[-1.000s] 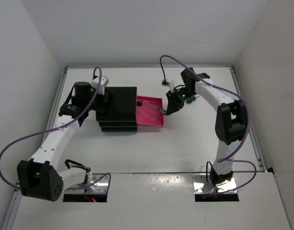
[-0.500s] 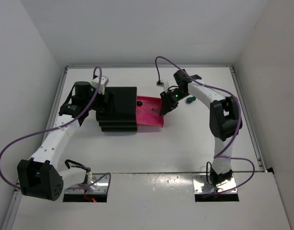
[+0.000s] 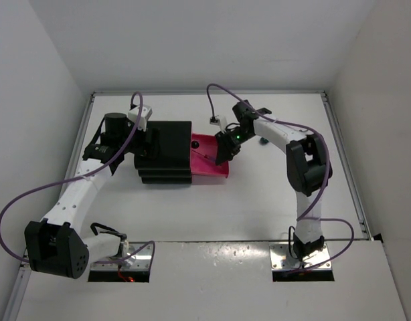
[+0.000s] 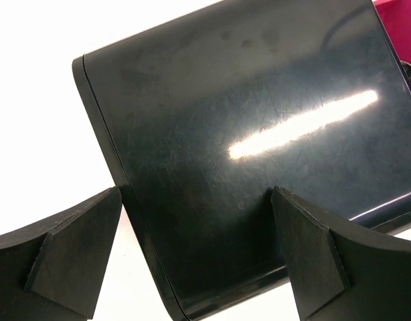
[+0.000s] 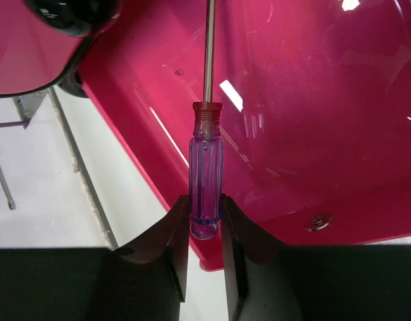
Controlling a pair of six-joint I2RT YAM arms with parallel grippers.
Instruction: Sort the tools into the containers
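Note:
The black stepped cabinet (image 3: 164,152) stands left of centre with one magenta-pink drawer (image 3: 212,165) pulled out to the right, its black knob (image 3: 194,144) showing. My right gripper (image 3: 224,152) hovers over the drawer. In the right wrist view the gripper (image 5: 205,208) is shut on the butt of the purple-handled screwdriver (image 5: 205,167), whose shaft points out over the drawer floor (image 5: 312,100). My left gripper (image 4: 195,200) is open, its fingers straddling the cabinet's glossy top (image 4: 245,134) at the left end. The pliers are out of view.
A small dark-green tool (image 3: 264,140) peeks out beside my right arm. A thin metal shaft with a yellow bit (image 5: 1,180) lies on the table at the right wrist view's left edge. White walls enclose the table on three sides.
My right gripper has carried the purple screwdriver leftward, from beside the drawer's right edge to over the drawer. The left arm has not moved.

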